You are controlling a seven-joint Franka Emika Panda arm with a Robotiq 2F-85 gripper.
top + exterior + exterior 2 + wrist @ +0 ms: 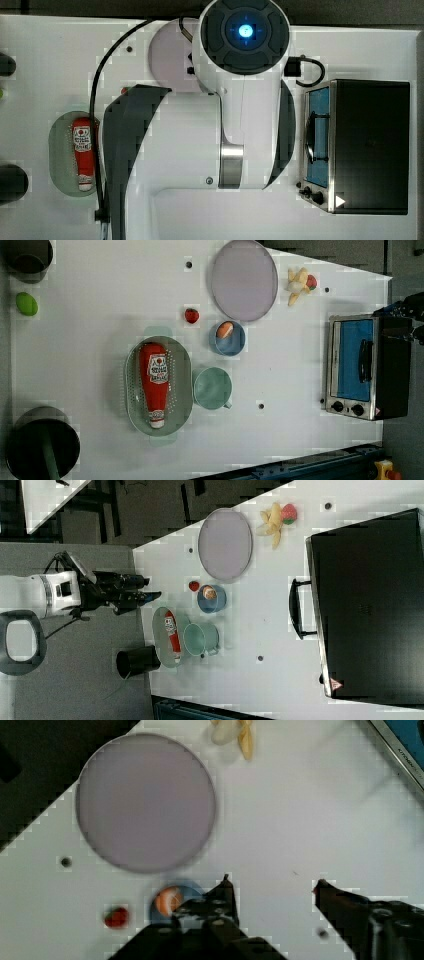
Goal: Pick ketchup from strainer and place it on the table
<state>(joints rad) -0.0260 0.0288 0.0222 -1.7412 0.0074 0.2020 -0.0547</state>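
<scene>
Gripper (272,882) open wide, holding nothing, above the table (100,315); ketchup (154,383) lies in strainer (134,400) near the table's edge.

Hand (272,882) open, empty, held high

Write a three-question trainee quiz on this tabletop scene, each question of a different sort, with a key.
1. True or false: the ketchup lies on its side inside the strainer.
2. In the left view, what touches the strainer's right rim?
A. the green cup
B. the grey-lilac plate
C. the toaster oven
3. Fill in: the gripper has its fingers ____ and holds nothing.

Key:
1. True; its white cap points toward the left view's bottom.
2. A
3. open; they hang above the bare table.
</scene>
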